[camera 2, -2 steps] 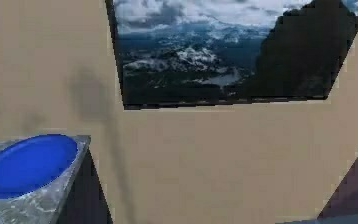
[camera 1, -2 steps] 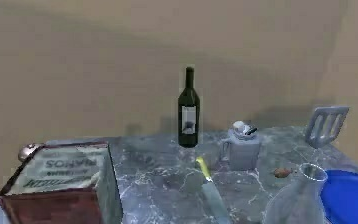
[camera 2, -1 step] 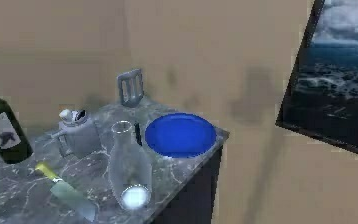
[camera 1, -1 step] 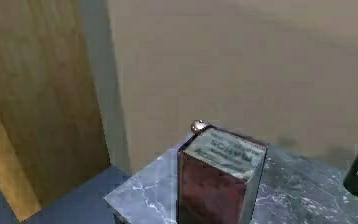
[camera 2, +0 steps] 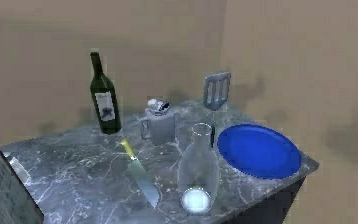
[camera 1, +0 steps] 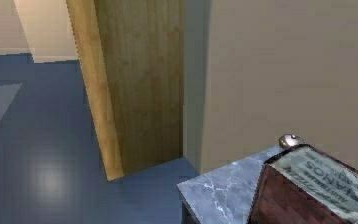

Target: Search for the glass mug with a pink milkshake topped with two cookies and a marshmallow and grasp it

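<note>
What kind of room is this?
Likely a kitchen: a marble-look counter carries a knife, a dark wine bottle and a blue plate.

Glossy blue floor (camera 1: 37, 120) is seen at left and centre. A tall, light-grained wooden panel (camera 1: 137, 80) is set upright beside a beige wall (camera 1: 287, 70). At lower right, a grey marble tabletop (camera 1: 222, 190) is noted. A red-brown box (camera 1: 307, 195) with a printed pale top is placed on it. A small shiny round object (camera 1: 287, 141) is seen just behind the box.

On the grey marble worktop (camera 2: 77, 172), a dark green bottle (camera 2: 105, 95) stands left of a clear glass mug (camera 2: 159, 122), with a round blue plate (camera 2: 258, 150) to its right.
</note>
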Available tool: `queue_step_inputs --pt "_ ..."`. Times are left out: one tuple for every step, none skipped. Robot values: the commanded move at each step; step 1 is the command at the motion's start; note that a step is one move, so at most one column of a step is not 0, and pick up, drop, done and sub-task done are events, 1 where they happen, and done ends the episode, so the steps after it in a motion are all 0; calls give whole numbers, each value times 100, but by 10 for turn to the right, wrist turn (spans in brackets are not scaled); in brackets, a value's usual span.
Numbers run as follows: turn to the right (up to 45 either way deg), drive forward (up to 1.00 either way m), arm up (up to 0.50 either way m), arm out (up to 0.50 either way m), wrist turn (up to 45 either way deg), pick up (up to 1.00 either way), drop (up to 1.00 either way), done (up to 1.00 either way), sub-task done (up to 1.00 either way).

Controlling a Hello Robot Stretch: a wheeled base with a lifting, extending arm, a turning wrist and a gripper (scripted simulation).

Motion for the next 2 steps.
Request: queue_step_inputs --pt "0 0 50 0 0 0 0 0 0" --pt "0 0 38 0 0 0 0 0 0"
